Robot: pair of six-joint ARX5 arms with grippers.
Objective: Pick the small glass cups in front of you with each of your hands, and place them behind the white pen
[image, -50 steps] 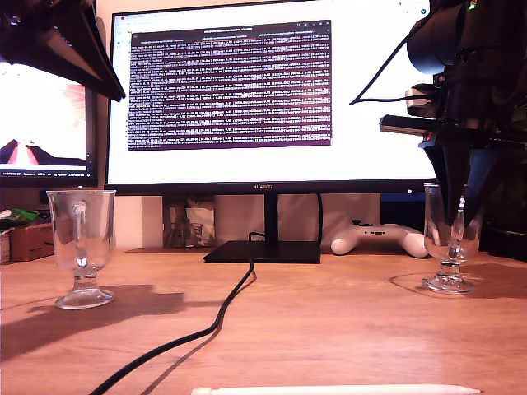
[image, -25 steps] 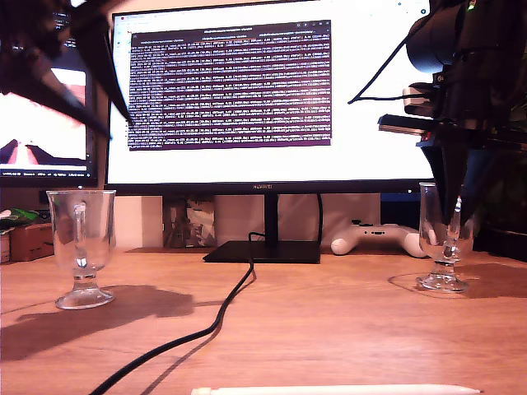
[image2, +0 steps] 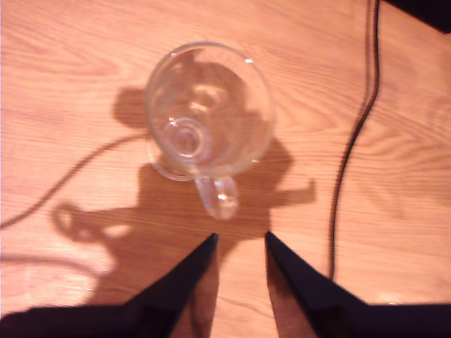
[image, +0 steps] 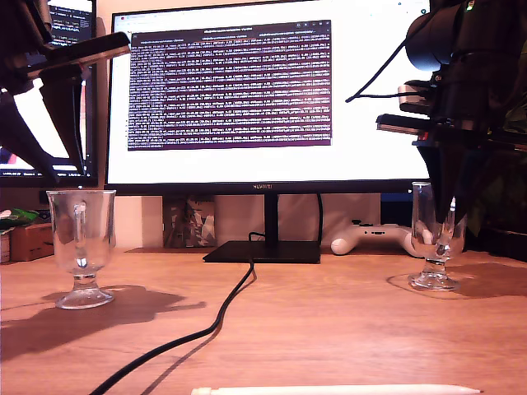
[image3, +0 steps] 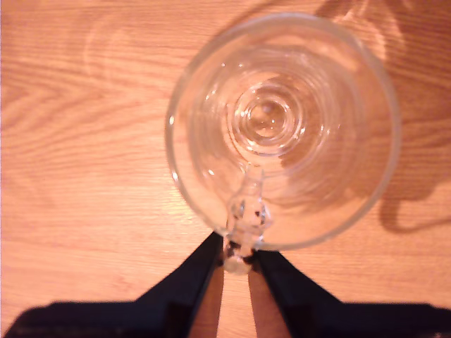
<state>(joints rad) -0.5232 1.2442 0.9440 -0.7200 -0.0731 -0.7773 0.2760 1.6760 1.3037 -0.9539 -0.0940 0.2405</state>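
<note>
My first tool (image2: 239, 243) gapes; my second tool (image3: 236, 246) pinches shut.

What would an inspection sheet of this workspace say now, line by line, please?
Surface: wooden desk, no spills seen.
Job's things: first glass mug stands upright at the exterior view's left; second glass mug upright at its right; white pen lies at the near edge.
Clutter: white game controller behind the second mug; small boxes at the exterior view's left edge.
Grippers: my first gripper is above the first mug, open, not touching; my second gripper is shut on the second mug's handle.
Cables: black cable runs from the monitor stand across the desk.
Surroundings: large monitor showing text; a second screen beside it.
</note>
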